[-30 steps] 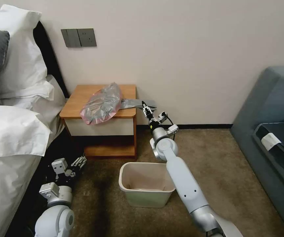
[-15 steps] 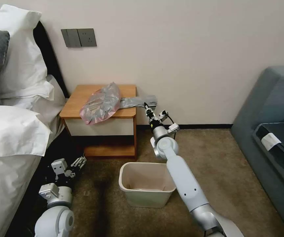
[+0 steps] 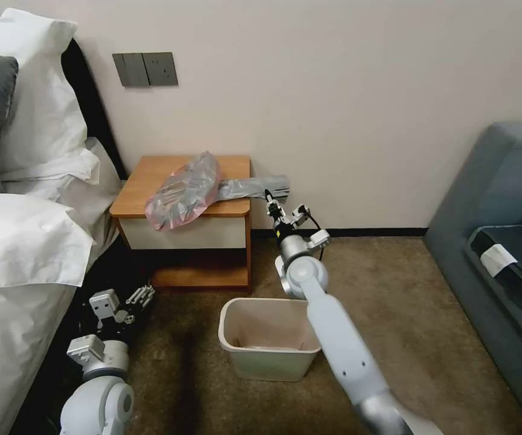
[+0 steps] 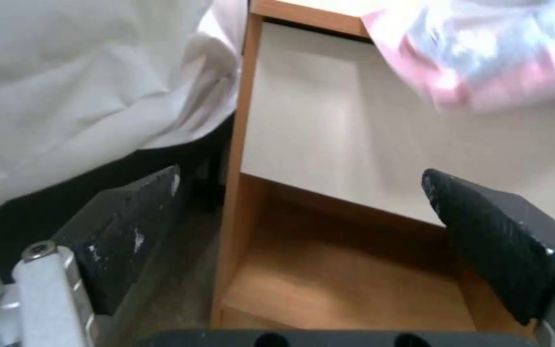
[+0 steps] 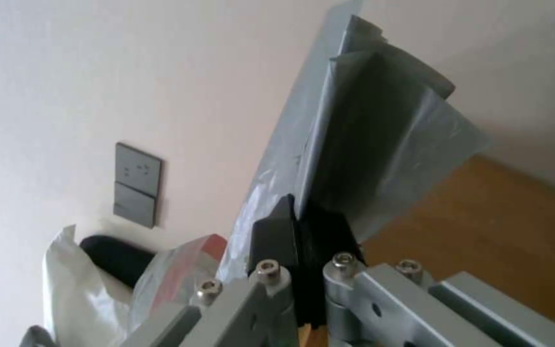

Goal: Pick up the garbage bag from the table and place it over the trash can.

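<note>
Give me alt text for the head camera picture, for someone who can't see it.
The right gripper is shut on the tail end of the garbage bag, whose crinkled bulk lies on the table against a wall. The trash can stands open on the carpet below, and the left gripper hangs low beside the bed.

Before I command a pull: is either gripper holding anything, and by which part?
The right gripper pinches the garbage bag by its grey end overhanging the nightstand. The left gripper is open, holding nothing.
</note>
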